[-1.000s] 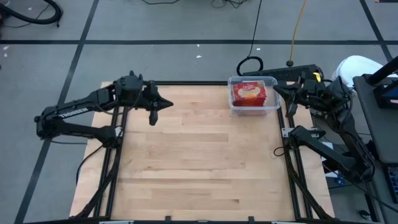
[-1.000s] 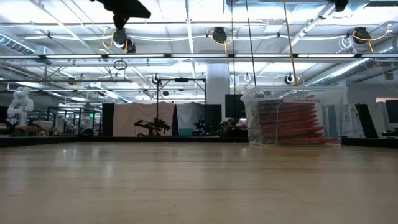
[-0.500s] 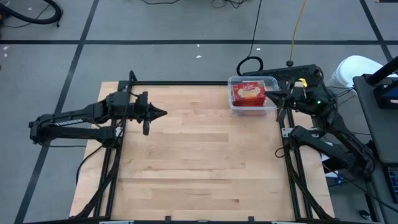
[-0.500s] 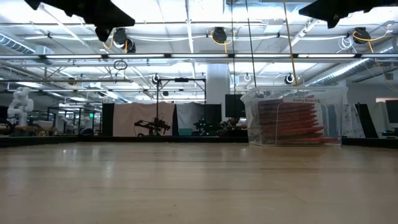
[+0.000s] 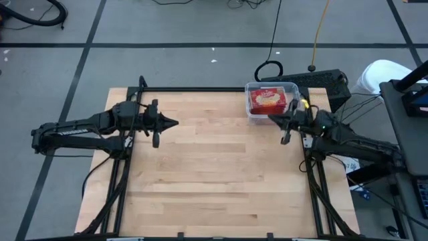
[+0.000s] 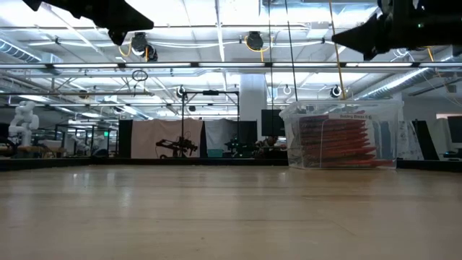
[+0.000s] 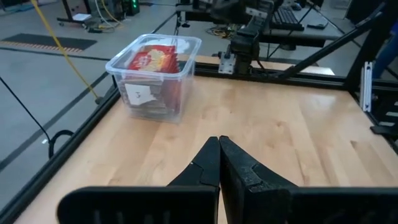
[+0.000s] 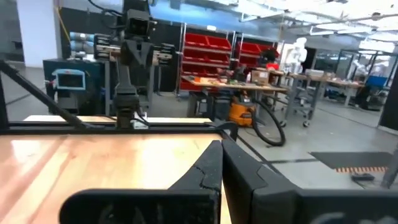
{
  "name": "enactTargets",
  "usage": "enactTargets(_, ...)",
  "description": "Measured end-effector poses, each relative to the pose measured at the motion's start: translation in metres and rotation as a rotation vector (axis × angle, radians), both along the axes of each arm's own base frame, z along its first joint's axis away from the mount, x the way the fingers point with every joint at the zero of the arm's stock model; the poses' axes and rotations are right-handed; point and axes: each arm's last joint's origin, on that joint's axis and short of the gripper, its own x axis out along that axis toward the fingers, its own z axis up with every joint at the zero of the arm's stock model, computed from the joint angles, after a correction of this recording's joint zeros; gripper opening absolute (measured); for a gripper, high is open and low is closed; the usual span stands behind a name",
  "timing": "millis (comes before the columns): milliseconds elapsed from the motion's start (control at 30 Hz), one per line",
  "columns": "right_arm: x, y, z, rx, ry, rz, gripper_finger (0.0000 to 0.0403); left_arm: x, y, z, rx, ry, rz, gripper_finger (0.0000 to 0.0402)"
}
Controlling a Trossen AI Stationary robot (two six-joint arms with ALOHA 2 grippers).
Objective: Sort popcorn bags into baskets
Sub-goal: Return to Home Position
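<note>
High view showed the bags (image 5: 267, 99) lying in the tub (image 5: 273, 84), just beside and below the right gripper (image 5: 273, 116). They sat well apart from the left gripper (image 5: 172, 122), across the table (image 5: 214, 174) from its tip. We judged the bags light, thin and slick, with crinkly film that might slip, so a gentle pinch on a free edge of the top one seemed best. The tub looked light enough to slide if nudged. Both grippers hung above the wood with fingers pressed together, holding nothing, as each wrist view made plain. Only the low view revealed the bags stacked flat, filling most of the tub's height. Only the left wrist view caught a white label on its wall.
</note>
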Motion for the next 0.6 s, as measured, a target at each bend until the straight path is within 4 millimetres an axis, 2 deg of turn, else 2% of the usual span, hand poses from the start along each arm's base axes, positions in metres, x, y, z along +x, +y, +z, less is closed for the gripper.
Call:
enactTargets(167,0.004,0.007,-0.030,0.028,-0.009,0.036,0.0000,0.000,0.000,0.000,0.044,0.006,-0.007,0.0000)
enactTargets(300,0.006,0.013,-0.048,0.059,0.018,0.083,0.0000,0.001,0.000,-0.002,0.052,-0.004,-0.009,0.0000)
enactTargets(500,0.006,0.017,-0.060,0.071,0.054,0.116,0.0000,0.006,-0.001,-0.025,0.017,-0.056,-0.026,0.0000)
enactTargets(600,0.006,0.018,-0.062,0.073,0.058,0.075,0.0000,0.007,-0.003,-0.036,0.007,-0.076,-0.028,0.0000)
